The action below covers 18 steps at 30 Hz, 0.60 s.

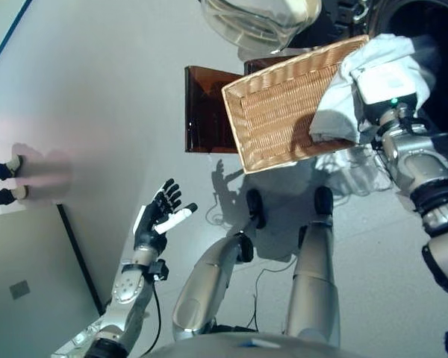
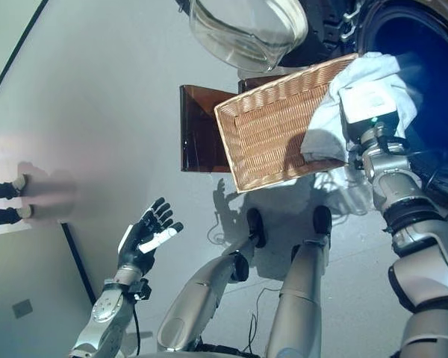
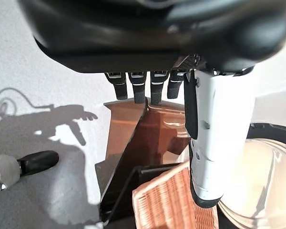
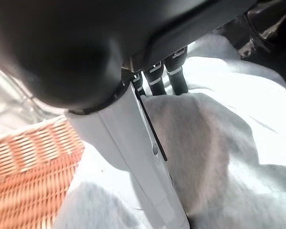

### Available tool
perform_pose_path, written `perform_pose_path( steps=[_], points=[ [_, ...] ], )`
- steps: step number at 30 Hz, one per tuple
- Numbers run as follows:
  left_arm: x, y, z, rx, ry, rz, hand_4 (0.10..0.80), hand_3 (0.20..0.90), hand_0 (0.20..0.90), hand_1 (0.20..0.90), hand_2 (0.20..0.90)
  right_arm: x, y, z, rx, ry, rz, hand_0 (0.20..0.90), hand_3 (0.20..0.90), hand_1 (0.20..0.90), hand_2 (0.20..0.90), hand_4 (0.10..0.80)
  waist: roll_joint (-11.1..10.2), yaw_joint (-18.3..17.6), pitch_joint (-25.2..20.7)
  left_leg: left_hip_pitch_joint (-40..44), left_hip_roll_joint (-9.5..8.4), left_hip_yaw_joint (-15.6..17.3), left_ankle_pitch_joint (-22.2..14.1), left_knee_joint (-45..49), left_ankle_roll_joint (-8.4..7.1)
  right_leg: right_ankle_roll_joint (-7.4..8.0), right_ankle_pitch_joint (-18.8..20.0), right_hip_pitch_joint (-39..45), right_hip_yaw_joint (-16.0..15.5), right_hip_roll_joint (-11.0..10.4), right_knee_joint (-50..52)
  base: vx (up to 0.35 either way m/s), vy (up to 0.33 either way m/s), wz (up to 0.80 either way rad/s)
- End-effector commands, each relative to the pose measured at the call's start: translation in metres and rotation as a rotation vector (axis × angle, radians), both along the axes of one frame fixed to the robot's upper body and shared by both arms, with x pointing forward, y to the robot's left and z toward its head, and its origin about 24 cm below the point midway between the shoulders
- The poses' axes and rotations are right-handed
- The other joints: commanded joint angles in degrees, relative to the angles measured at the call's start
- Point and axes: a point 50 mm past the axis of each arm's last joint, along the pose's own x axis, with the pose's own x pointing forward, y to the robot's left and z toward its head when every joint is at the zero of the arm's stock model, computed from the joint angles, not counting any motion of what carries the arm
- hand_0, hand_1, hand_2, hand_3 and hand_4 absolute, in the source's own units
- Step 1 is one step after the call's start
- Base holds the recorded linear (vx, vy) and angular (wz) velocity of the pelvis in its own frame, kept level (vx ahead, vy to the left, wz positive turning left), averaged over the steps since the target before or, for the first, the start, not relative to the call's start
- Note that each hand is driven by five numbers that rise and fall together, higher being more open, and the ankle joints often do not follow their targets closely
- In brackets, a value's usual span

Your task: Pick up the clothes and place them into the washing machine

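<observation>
A white cloth [image 1: 334,112] hangs over the right end of a wicker basket [image 1: 272,119], in front of the washing machine's dark drum opening [image 2: 425,67]. My right hand [image 4: 133,143] is on top of that cloth. In the right wrist view its white-covered thumb and its fingers [image 4: 168,78] rest against the cloth [image 4: 214,143]. The rest of the basket looks bare. My left hand [image 1: 158,216] hangs open at the lower left, far from the basket, holding nothing.
The basket rests on a brown translucent stand [image 1: 205,112]. The machine's round glass door [image 2: 246,30] stands swung open above the basket. A person's feet [image 1: 13,165] show at the far left. A dark strip [image 1: 78,257] runs along the floor.
</observation>
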Motion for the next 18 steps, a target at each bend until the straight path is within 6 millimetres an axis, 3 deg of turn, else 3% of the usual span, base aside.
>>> perform_pose_path(
  steps=[1,16,17,18],
  points=[
    [0.010,0.019,0.043,0.017,-0.223,0.086,0.800,0.900,0.900,0.900,0.900,0.003,0.010,0.078,-0.044,-0.256,0.033,0.900,0.900,0.900,0.900,0.800,4.46,1.47,3.50,-5.64,1.55,-1.38,1.50,2.99,-6.39,-3.20,0.93,-1.12,-3.09,0.82,0.06,-0.028,0.004,0.19],
    [0.021,0.014,0.058,-0.007,-0.297,0.111,0.800,0.900,0.900,0.900,0.900,0.005,-0.004,0.095,0.027,-0.305,-0.055,0.900,0.900,0.900,0.900,0.800,6.53,2.93,3.50,-10.53,-0.23,-2.39,4.68,0.37,-6.64,-3.09,2.24,-7.15,-2.87,0.23,1.70,-0.036,0.030,0.09],
    [0.021,0.014,0.058,-0.007,-0.297,0.111,0.800,0.900,0.900,0.900,0.900,0.005,-0.004,0.095,0.027,-0.305,-0.055,0.768,0.768,0.768,0.768,0.706,6.53,2.93,3.50,-10.53,-0.23,-2.39,4.69,0.37,-6.64,-3.09,2.24,-7.16,-2.87,0.22,1.70,-0.028,0.036,-0.02],
    [0.021,0.015,0.058,-0.011,-0.298,0.118,0.800,0.900,0.900,0.900,0.900,0.006,-0.002,0.095,0.004,-0.296,-0.053,0.521,0.521,0.521,0.521,0.529,6.64,3.01,3.50,-10.53,-0.35,-2.33,4.96,-0.02,-6.65,-3.06,2.26,-7.25,-2.85,0.21,1.72,0.000,0.000,0.00]
  ],
)
